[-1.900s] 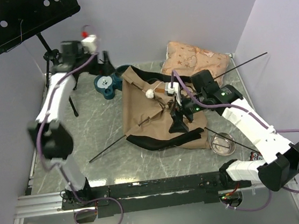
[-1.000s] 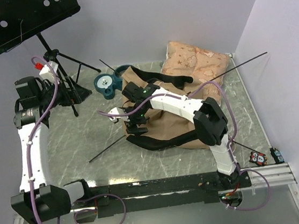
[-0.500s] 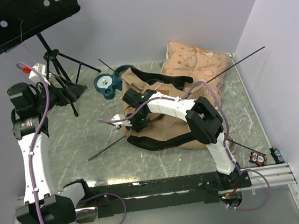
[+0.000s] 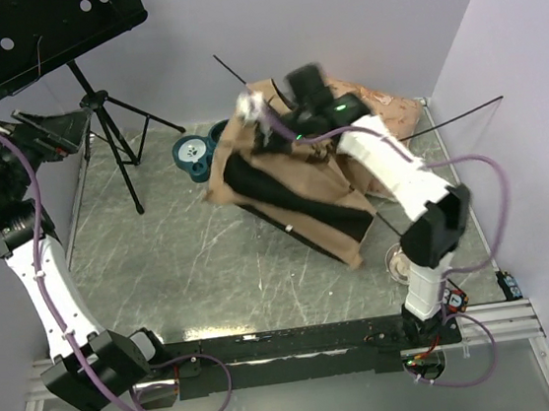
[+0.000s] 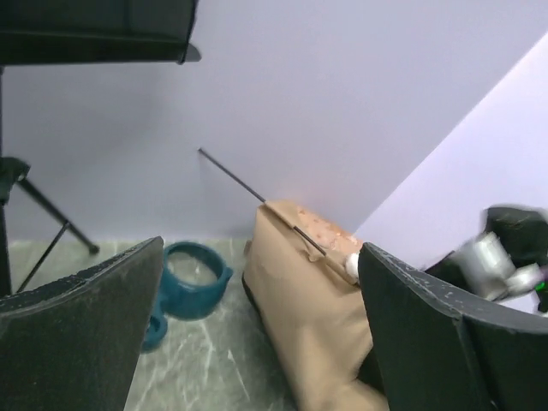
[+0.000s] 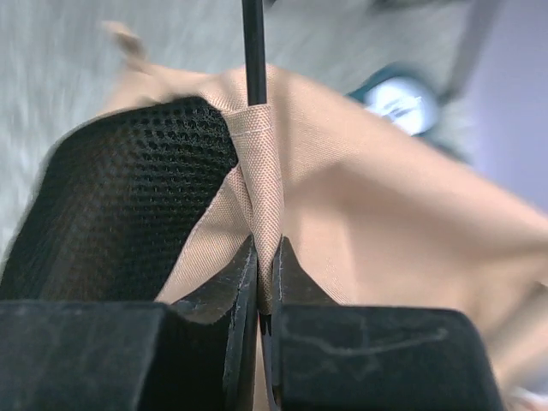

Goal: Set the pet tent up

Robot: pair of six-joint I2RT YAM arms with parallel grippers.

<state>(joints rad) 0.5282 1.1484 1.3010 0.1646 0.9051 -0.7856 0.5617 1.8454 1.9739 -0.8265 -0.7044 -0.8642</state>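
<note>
Well, my right claw (image 6: 264, 261) pinches the pet tent (image 4: 292, 189) by its pole (image 6: 253, 51) sleeve, holding it half-raised at twelve o'clock, left claw (image 5: 261, 248) gaping at nine; standing it up looks undone.

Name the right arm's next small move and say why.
Probably keep lifting the pet tent: the right gripper is shut on its pole sleeve, holding it tilted, while the left gripper hangs open, far off.
</note>
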